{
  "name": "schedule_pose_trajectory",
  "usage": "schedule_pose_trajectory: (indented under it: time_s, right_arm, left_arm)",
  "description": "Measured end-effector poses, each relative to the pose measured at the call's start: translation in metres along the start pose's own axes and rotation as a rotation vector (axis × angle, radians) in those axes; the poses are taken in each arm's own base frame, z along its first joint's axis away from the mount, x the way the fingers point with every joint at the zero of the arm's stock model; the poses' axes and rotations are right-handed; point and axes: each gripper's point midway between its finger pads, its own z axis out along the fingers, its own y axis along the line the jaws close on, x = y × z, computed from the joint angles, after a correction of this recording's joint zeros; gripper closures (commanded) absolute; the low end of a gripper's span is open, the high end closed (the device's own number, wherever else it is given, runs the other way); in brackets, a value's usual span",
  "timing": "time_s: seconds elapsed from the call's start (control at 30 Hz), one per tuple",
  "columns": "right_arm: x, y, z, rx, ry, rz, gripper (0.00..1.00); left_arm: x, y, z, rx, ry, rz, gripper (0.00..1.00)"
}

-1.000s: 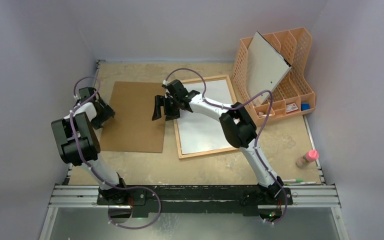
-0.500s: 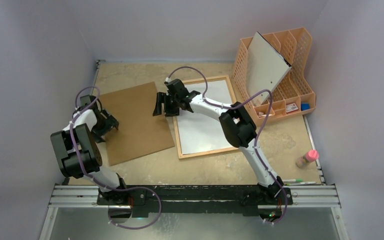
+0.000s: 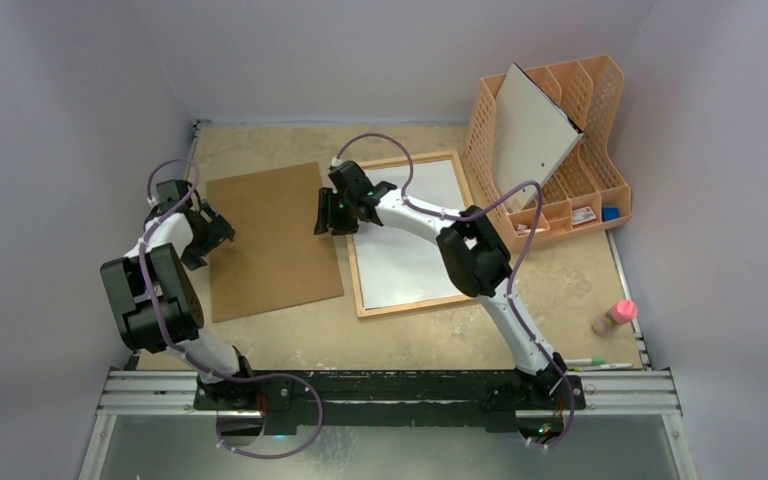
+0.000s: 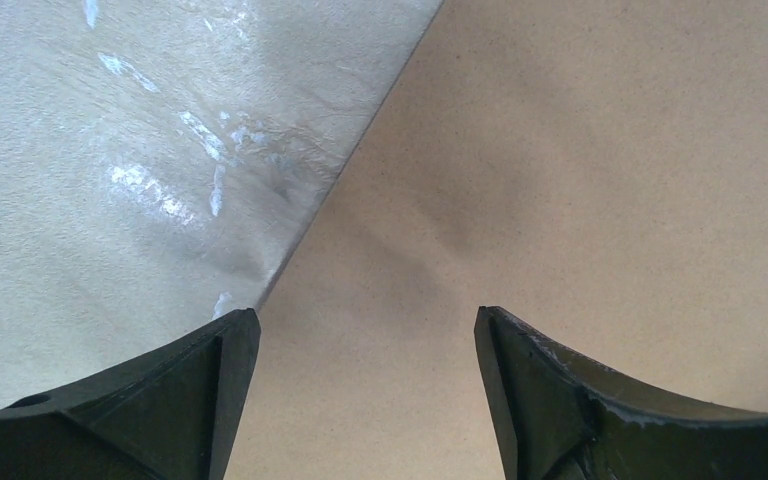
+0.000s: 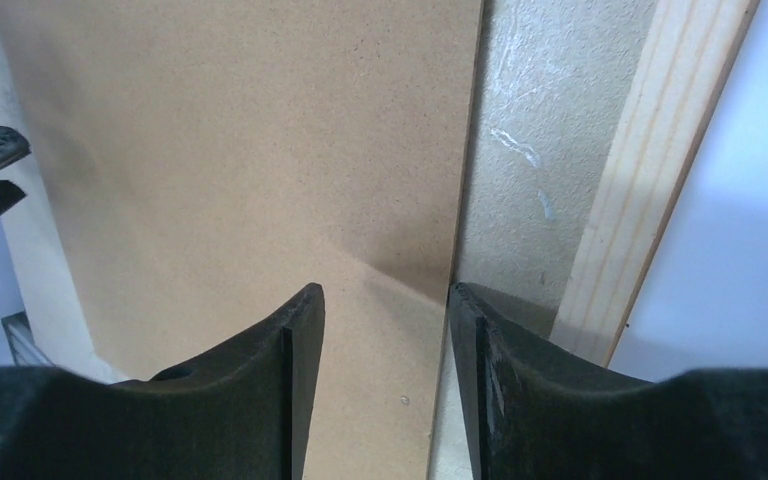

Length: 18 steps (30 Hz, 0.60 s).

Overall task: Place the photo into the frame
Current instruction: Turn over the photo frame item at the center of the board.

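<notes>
The light wood frame (image 3: 354, 262) lies flat at the table's centre. A white sheet (image 3: 405, 235) fills it, seemingly the photo's white back; no printed side shows. The frame's wood edge (image 5: 650, 170) also shows in the right wrist view. The brown backing panel (image 3: 272, 240) lies askew to its left. My left gripper (image 3: 212, 230) is open and empty over the panel's left edge (image 4: 365, 330). My right gripper (image 3: 326, 215) is open and empty, and straddles the panel's right edge (image 5: 382, 300) beside the frame.
An orange lattice organizer (image 3: 585, 170) stands at the back right, with a white-grey board (image 3: 532, 135) leaning in it. A pink-capped bottle (image 3: 615, 317) and pens (image 3: 600, 364) lie at the right front. Walls close in on left and right.
The brown panel has turned from square to askew, its top left corner lower. My left gripper stayed near its left edge. My right gripper's fingers have narrowed and sit nearer the frame.
</notes>
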Motion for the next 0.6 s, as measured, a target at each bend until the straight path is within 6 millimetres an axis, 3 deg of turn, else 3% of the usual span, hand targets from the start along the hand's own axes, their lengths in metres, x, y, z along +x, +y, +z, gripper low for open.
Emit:
schedule_pose_trajectory:
  time_s: [0.17,0.47,0.6]
  right_arm:
    - [0.004,0.003,-0.002,-0.059,0.053,0.017,0.53]
    - [0.015,0.003,-0.008,-0.224,0.147,0.113,0.67]
    - [0.019,0.003,-0.012,-0.277,0.17,0.142,0.68]
  left_arm:
    - [0.011,0.006,0.019,-0.025,0.044,0.007,0.22]
    - [0.001,0.007,0.028,0.008,0.089,-0.031,0.35]
    - [-0.001,0.003,0.03,0.053,0.088,-0.045,0.36]
